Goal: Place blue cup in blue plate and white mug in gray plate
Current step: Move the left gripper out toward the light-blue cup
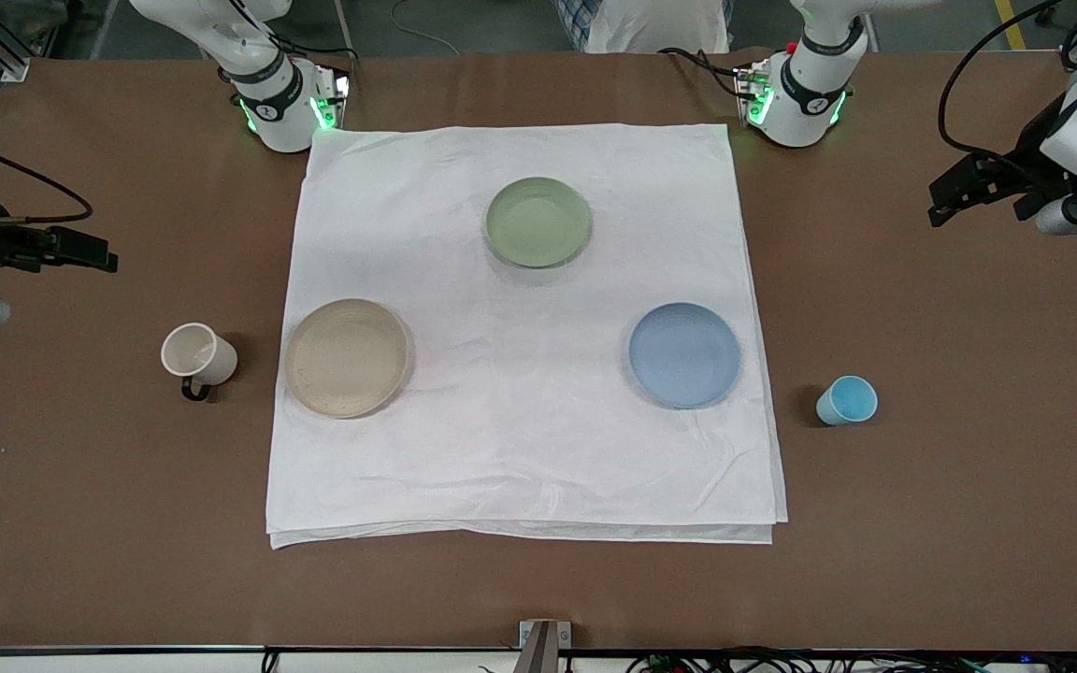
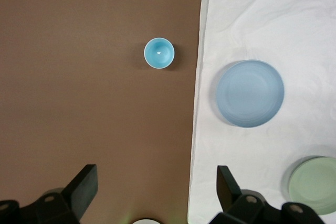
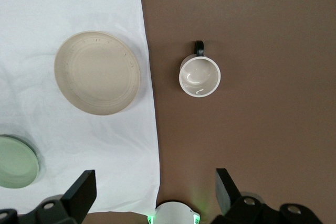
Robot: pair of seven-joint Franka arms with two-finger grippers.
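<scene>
The light-blue cup (image 1: 847, 401) stands upright on the bare brown table beside the white cloth, toward the left arm's end; it also shows in the left wrist view (image 2: 159, 53). The blue plate (image 1: 684, 354) lies empty on the cloth beside it (image 2: 250, 93). The white mug (image 1: 199, 356) with a dark handle stands on bare table toward the right arm's end (image 3: 199, 75). The gray plate (image 1: 347, 357) lies empty on the cloth next to it (image 3: 97, 73). My left gripper (image 1: 945, 201) (image 2: 156, 179) is open and empty, high over bare table. My right gripper (image 1: 99, 254) (image 3: 156, 182) is open and empty, high over bare table.
A pale green plate (image 1: 538, 221) lies empty on the white cloth (image 1: 520, 449), nearer the arm bases. The cloth covers the table's middle, with wrinkles at its front corner. Both arm bases (image 1: 281, 107) stand at the cloth's back corners. Cables lie at the table's ends.
</scene>
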